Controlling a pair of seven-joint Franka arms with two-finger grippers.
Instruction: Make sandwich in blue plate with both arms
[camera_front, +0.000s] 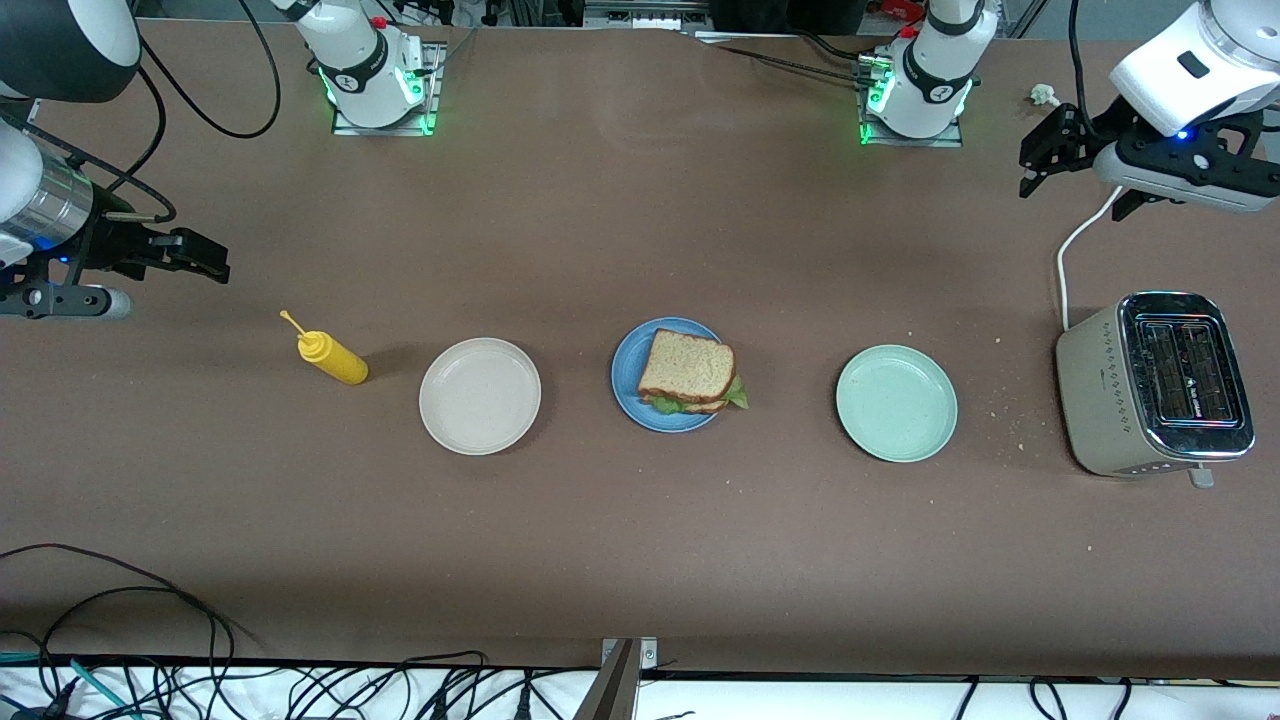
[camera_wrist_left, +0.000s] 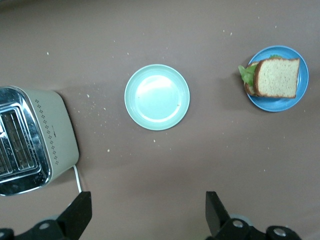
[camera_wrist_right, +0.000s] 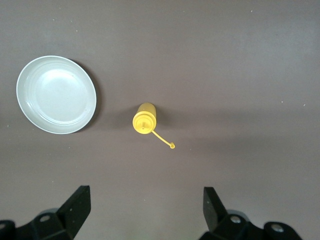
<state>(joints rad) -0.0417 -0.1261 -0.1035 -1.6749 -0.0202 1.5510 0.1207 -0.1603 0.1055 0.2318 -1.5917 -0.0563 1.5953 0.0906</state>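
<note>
We have two arms in glossy white shells with black bands at the joints. Each base (camera_front: 378, 75) sits on a metal plate, ringed with green light, with a red button near the top. Black cables loop off the right arm (camera_front: 45, 190), which has a bare silver metal section. Its black right gripper (camera_front: 215, 265) has blocky fingers. The left arm (camera_front: 1195, 75) carries a small blue light and a dark slot on its shell. The left gripper (camera_front: 1035, 160) is black too, with angular fingers (camera_wrist_left: 77, 212).
</note>
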